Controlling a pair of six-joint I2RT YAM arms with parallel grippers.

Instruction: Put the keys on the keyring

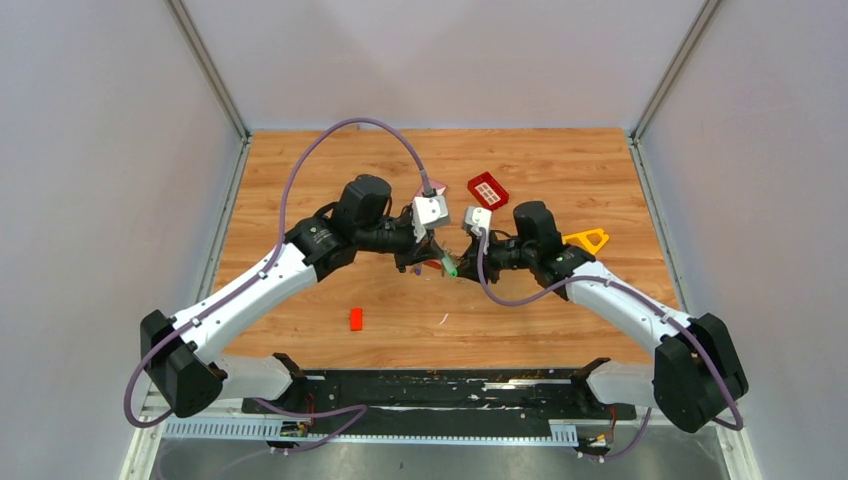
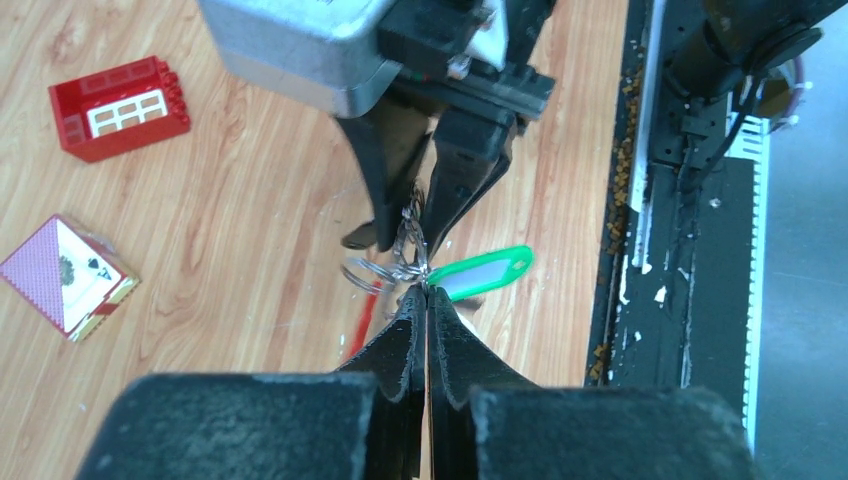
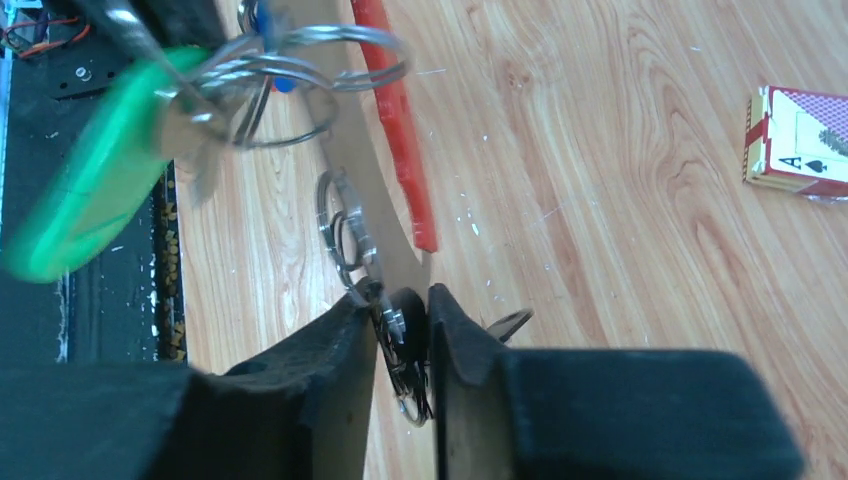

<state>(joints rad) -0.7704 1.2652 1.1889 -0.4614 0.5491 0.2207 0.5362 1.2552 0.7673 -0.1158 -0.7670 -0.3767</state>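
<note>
Top external: left arm (image 1: 270,275) and right arm (image 1: 610,290) each bend at the elbow and reach inward. Their wrists face one another just on the base side of the tray (image 1: 487,190). The jaws are too small to read here. A red block (image 1: 356,318), seen in this view only, lies well apart from the tray toward the bases.

Left wrist: left jaws closed, tips pinching the ring end of the green key (image 2: 482,272) over the surface (image 2: 250,200). Small links of the keyring (image 2: 408,238) run up between the right jaws opposite. A card box (image 2: 65,275) lies near the tray.

Right wrist: right jaws narrowed onto those small links, not yet gripping them. This view shows the larger rings close beside the green key.
</note>
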